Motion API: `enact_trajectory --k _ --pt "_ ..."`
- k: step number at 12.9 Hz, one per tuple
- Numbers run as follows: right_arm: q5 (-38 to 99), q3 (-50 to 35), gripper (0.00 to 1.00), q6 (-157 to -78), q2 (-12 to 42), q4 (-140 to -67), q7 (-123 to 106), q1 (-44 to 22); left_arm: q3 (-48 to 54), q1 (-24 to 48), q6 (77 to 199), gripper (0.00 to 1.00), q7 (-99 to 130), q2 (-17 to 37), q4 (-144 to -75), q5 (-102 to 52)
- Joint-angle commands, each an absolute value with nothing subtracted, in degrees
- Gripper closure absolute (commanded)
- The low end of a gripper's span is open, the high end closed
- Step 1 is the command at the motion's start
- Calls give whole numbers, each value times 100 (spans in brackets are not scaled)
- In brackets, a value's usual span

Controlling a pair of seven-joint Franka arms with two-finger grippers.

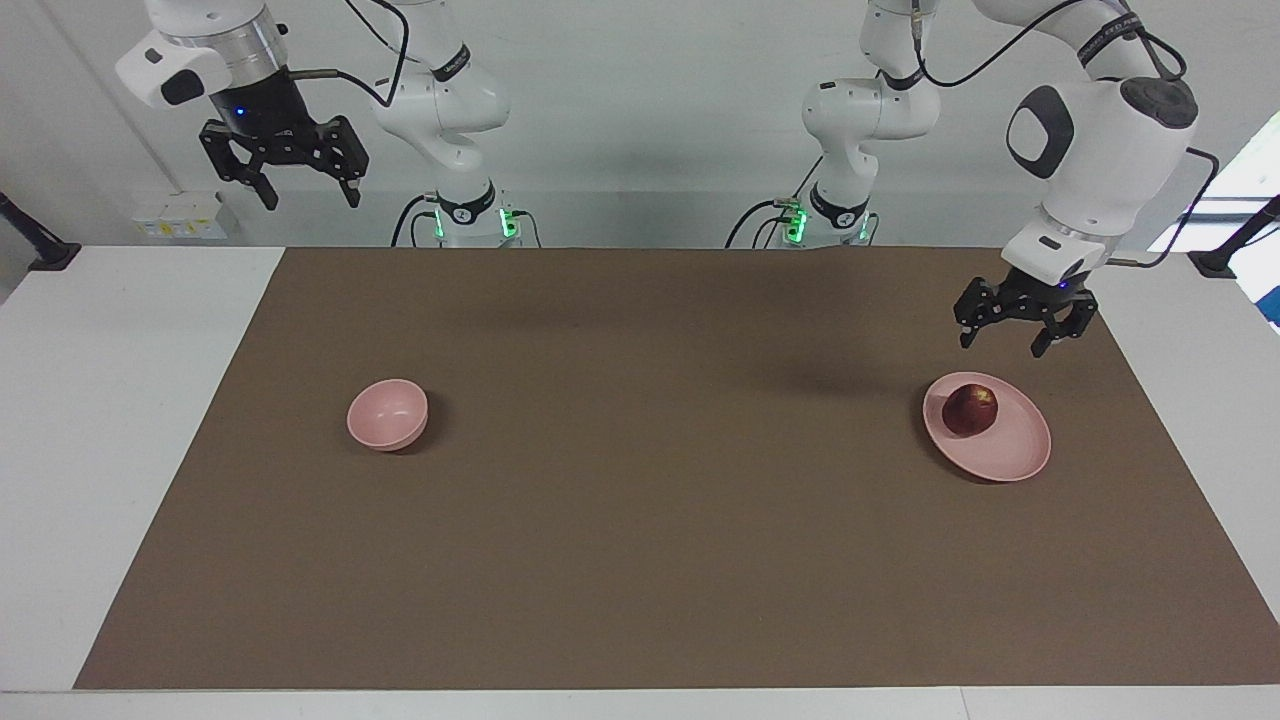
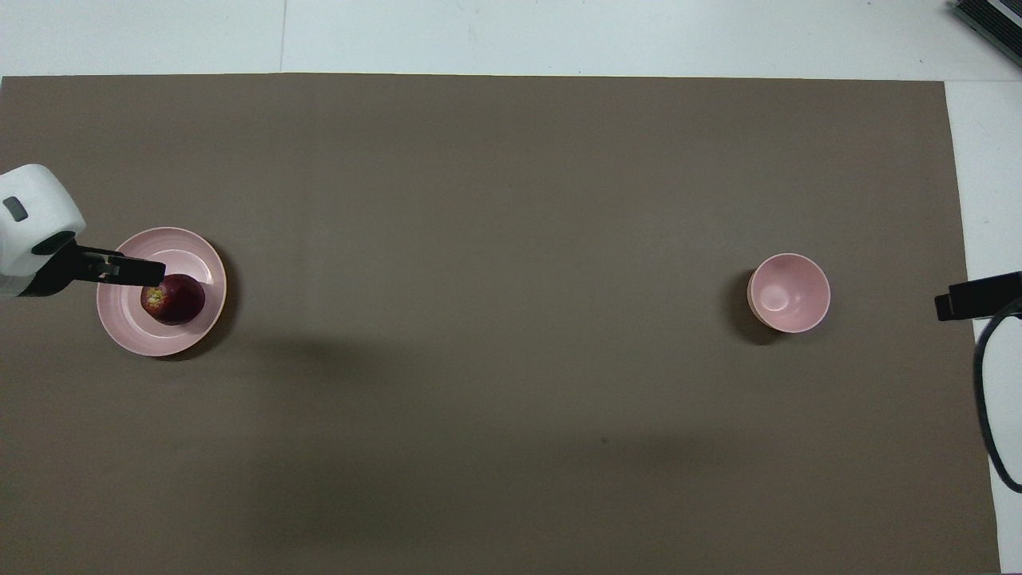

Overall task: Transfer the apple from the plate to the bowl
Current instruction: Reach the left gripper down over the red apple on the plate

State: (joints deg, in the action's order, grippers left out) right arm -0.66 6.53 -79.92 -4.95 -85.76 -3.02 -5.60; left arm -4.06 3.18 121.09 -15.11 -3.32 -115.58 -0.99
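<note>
Dark red apple [image 1: 970, 409] sits on the pale pink plate [image 1: 1010, 450], toward the left arm's end of the table, on the part of the plate nearer the robots. Your left gripper [image 1: 1010, 343] hangs in the air well above the plate's robot-side rim, fingers spread and empty, clear of the apple. From overhead, one finger [image 2: 132, 271] overlaps the plate rim and the apple's edge, but the facing view shows a gap, so no contact.

Pink bowl [image 1: 388, 413] stands upright and empty toward the right arm's end, well apart from the plate, about the same distance from the robots.

Your right gripper [image 1: 283, 170] waits high near its own end of the table, fingers spread, holding nothing.

Surface: brown mat [image 1: 640, 560] covers most of the white table [image 1: 100, 400]; plate and bowl both rest on the mat. Room: pale wall back of the arm bases, green lights lit at both bases, black cables [image 1: 1030, 40] looped along the arms.
</note>
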Motion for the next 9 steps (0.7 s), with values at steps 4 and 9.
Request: enact_trajectory --k 4,9 --pt "26 633 0 -7919 -589 -8631 -457 -501 -422 1 12901 0 -1951 289 -11892 -324" --pt "18 633 0 -7919 -589 -8622 -457 -501 -431 -132 13464 0 -2241 633 -12181 -703"
